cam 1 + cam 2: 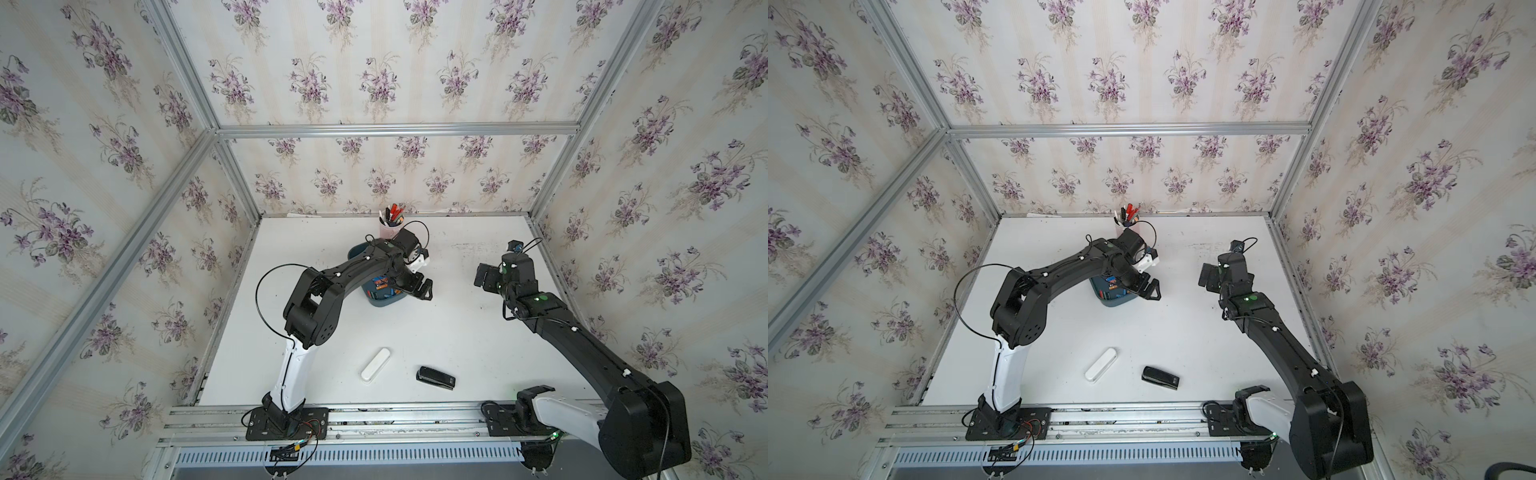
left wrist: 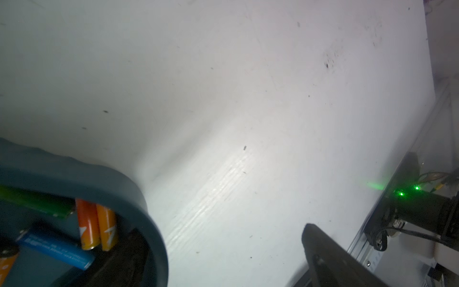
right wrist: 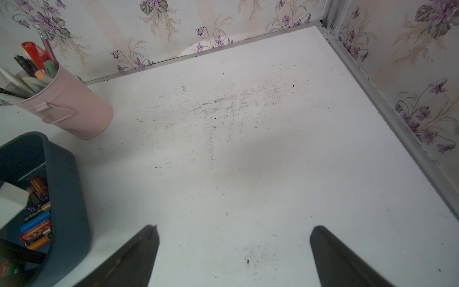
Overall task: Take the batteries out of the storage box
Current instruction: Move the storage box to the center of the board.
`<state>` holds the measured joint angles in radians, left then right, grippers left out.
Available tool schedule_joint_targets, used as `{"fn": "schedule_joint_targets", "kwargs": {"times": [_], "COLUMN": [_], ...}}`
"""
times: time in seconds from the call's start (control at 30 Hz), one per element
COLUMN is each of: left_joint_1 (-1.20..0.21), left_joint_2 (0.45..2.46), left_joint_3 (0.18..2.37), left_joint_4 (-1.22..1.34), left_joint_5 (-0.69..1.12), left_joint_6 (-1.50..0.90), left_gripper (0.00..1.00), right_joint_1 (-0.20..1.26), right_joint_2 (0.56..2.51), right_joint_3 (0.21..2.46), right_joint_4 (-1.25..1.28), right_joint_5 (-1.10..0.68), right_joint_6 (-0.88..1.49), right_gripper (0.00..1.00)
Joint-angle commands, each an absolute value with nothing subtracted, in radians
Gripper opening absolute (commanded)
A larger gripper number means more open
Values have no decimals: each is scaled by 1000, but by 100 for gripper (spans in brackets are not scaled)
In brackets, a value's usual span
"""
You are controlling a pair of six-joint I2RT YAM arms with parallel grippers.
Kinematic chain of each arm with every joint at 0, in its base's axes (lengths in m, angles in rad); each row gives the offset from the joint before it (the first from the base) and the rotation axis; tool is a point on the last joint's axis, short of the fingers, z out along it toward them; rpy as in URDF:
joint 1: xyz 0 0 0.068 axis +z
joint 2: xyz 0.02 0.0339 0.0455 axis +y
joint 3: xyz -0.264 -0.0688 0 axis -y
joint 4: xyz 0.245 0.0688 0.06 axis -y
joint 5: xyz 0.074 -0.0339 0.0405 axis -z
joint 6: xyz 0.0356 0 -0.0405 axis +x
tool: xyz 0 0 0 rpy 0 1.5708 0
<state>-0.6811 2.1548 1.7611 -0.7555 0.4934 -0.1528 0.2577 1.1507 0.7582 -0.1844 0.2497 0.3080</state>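
While the left end effector [image 2: 221, 229] hangs spread wide across a wall of the teal storage box [image 2: 139, 198], one finger inside, one over the white tabletop [image 2: 248, 99], the batteries [image 2: 96, 223] lie loose in the box, near the pink pen cup [image 3: 74, 109]. Well apart, the right end effector [image 3: 234, 227] gapes empty over the tabletop.

The white table [image 1: 457, 324] bears the storage box [image 1: 386, 303], pink pen cup [image 1: 389, 230], white case [image 1: 375, 364] and black device [image 1: 435, 377].
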Motion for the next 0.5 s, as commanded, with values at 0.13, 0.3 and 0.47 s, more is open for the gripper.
{"fn": "schedule_joint_targets", "kwargs": {"times": [0.13, 0.3, 0.47], "left_joint_1": [-808, -880, -884], "left_joint_2": [2149, 2123, 2071], "left_joint_3": [1754, 1710, 1719], "left_joint_4": [-830, -814, -826], "left_joint_5": [483, 472, 424], "left_joint_6": [-193, -233, -253], "left_gripper": [100, 100, 100], "right_joint_1": [263, 270, 279], "right_joint_2": [1128, 1117, 1125], "right_joint_3": [736, 721, 731], "right_joint_4": [-192, -202, -216], "right_joint_5": [229, 223, 214], "right_joint_6": [332, 336, 334], "right_gripper": [100, 100, 100]}}
